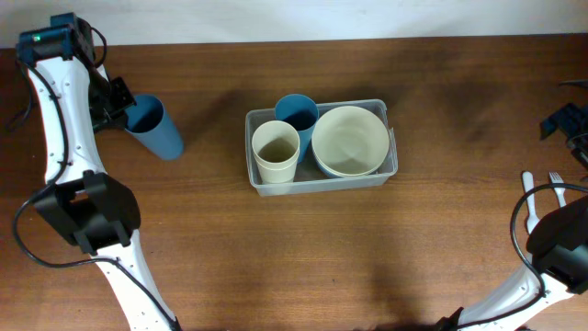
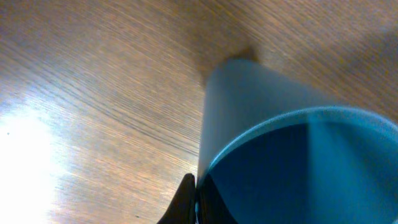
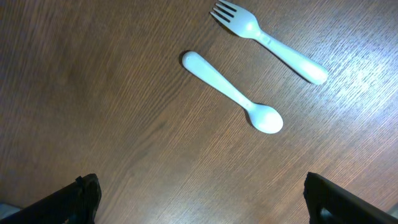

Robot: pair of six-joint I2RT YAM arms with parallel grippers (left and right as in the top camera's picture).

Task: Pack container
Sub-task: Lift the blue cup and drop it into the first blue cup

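Left claw [image 2: 198,196]: both dark fingers show in the wrist view, drawn in close to centre, one pressed to the outer wall of the loose blue cup [image 1: 158,131] just under its rim. The partner finger is visible, inside the cup. Judged nearly closed, pinching the wall at the rim. Cup's base is at or near the worktop [image 1: 202,239]; I cannot tell whether it touches.

Container [image 1: 322,185]: well apart from this claw, to its right, past the cup, mid-worktop. Holds a cream cup [image 1: 276,152], a packed blue cup [image 1: 296,112] and a cream bowl [image 1: 349,140], and looks almost full.

Right claw [image 3: 208,202]: fingers spread wide, holding nothing. Spoon [image 3: 233,92] and fork [image 3: 267,38] lie ahead of it, apart from each other.

Step, judged: carry the loose cup to the container.

Risks:
- The grip is on the rim only, so the cup may pivot or slip on lift or swing.
- Little free floor is left, so nesting into the packed blue cup seems likeliest. An off-axis descent would tip that cup or the cream one.
- Catching the container's rim would shove the light bin.
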